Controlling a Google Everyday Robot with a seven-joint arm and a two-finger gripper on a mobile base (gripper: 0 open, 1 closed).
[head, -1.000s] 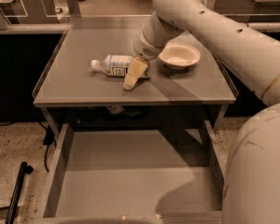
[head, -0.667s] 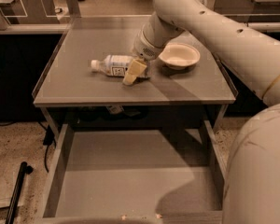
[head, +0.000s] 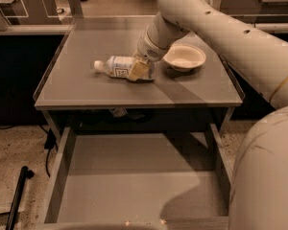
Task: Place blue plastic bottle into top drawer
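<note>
gripper down over the blue plastic bottle, can't tell if it's clamped; bowl just right, top drawer open below

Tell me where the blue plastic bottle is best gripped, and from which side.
I would grip the bottle across its labelled middle, coming from above. It lies on its side on the table, cap pointing left, so the round body is narrowest across. The gripper is at its bottom end, beside the bowl.
</note>
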